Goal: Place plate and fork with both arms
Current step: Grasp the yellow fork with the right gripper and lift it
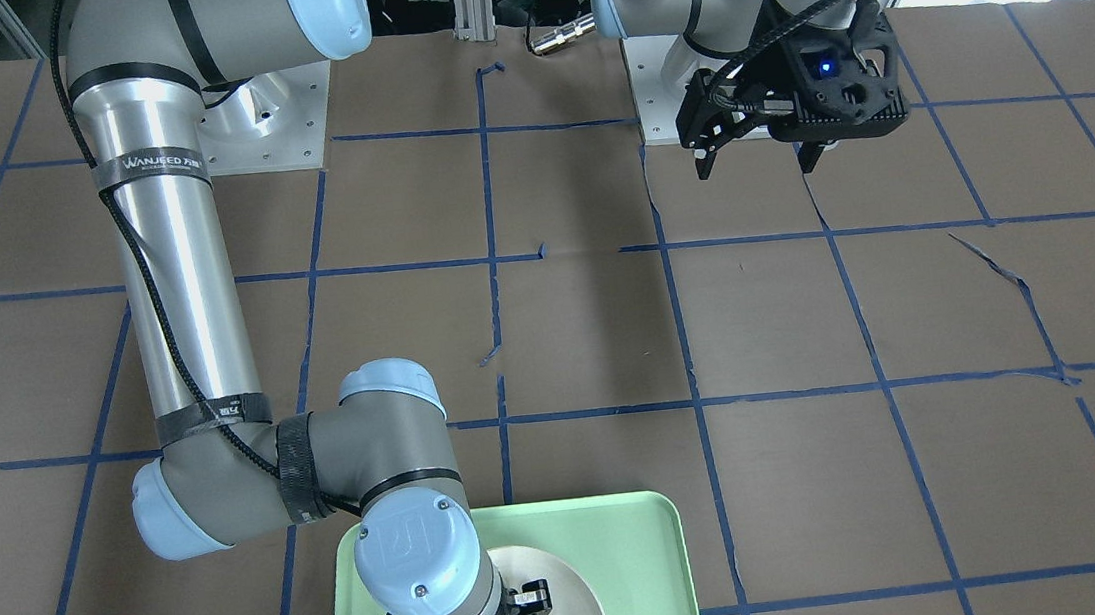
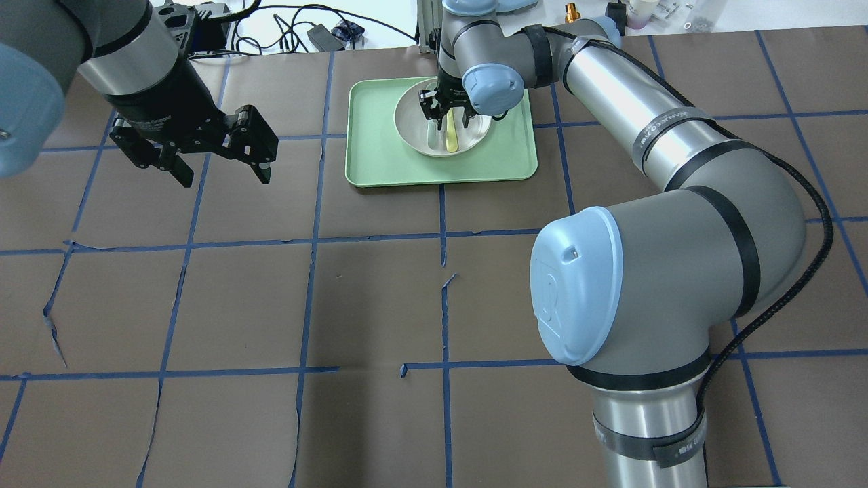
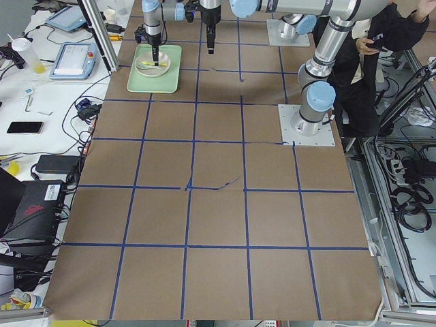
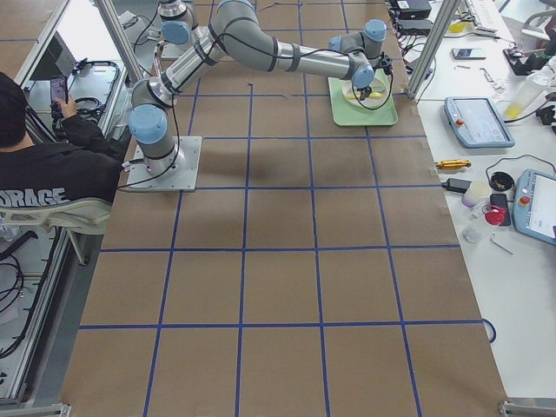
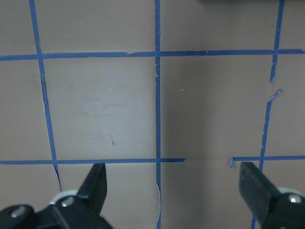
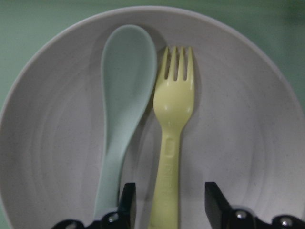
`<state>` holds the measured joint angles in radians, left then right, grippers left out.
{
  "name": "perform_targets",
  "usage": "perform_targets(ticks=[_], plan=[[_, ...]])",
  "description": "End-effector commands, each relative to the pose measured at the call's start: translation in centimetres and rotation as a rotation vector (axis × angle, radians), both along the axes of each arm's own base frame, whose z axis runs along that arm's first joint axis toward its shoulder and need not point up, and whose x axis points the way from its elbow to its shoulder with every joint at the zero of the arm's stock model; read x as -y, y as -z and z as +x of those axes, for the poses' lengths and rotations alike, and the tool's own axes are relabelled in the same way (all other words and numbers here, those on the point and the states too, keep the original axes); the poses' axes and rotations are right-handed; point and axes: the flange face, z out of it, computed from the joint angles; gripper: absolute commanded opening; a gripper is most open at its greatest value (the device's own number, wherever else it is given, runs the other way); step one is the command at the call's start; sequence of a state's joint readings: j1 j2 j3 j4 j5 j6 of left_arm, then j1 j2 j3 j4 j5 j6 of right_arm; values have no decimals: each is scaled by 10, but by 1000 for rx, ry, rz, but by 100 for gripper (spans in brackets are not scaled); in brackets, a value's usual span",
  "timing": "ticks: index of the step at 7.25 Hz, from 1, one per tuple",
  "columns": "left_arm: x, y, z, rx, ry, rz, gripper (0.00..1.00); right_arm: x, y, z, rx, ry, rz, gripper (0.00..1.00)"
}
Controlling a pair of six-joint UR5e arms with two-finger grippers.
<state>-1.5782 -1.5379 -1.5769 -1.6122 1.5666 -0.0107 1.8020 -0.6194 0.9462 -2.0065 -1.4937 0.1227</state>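
The white plate point(image 6: 248, 119) sits in the light-green tray point(image 2: 380, 156) at the far side of the table. The yellow fork point(image 6: 174, 119) lies in the plate, tines pointing away from the wrist camera, beside a pale grey-green spoon point(image 6: 124, 95). My right gripper point(image 6: 170, 202) is open and low over the plate, its fingers on either side of the fork's handle without touching it. It also shows in the overhead view point(image 2: 447, 115) above the plate point(image 2: 410, 122) and fork point(image 2: 452, 139). My left gripper point(image 2: 225, 177) is open and empty, hovering over bare table left of the tray.
The table is brown with blue tape grid lines point(image 5: 157, 95). My right arm's elbow point(image 2: 610, 285) looms over the table's right half. An operator point(image 4: 52, 165) sits beside the robot's base. Benches with devices point(image 4: 473, 122) flank the table's far edge.
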Motion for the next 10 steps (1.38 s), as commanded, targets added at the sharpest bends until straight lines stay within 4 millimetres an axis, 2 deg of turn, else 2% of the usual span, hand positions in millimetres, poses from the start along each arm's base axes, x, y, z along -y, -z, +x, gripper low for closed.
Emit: perform_targets(ticks=[1, 2, 3, 4, 6, 8, 10], plan=[[1, 1, 0, 1, 0, 1, 100, -1, 7, 0, 0, -1, 6, 54], [1, 2, 0, 1, 0, 2, 100, -2, 9, 0, -2, 0, 9, 53], [1, 2, 0, 0, 0, 2, 100, -2, 12, 0, -2, -1, 14, 47], [2, 2, 0, 0, 0, 4, 100, -3, 13, 0, -3, 1, 17, 44], [2, 3, 0, 0, 0, 5, 100, -3, 8, 0, -1, -1, 11, 36], [3, 4, 0, 0, 0, 7, 100, -3, 8, 0, -3, 0, 10, 18], [3, 3, 1, 0, -1, 4, 100, -3, 0, -2, -1, 0, 3, 16]])
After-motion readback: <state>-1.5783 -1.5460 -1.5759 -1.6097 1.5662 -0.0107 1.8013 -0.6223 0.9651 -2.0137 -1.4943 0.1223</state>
